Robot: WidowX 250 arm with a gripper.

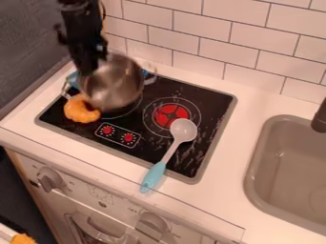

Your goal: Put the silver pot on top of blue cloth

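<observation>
In the camera view, the black gripper (96, 66) is at the silver pot's (113, 85) rim; I cannot tell whether it is apart or clamped. The pot tilts over the cooktop's (130, 125) back left, blue cloth (73, 80) partly showing beside it. The teal-handled spoon (183, 129) crosses the cooktop's front edge

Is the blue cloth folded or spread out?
Cannot tell: the silver pot blocks the view, and only small bits of the blue cloth show beside it.
</observation>
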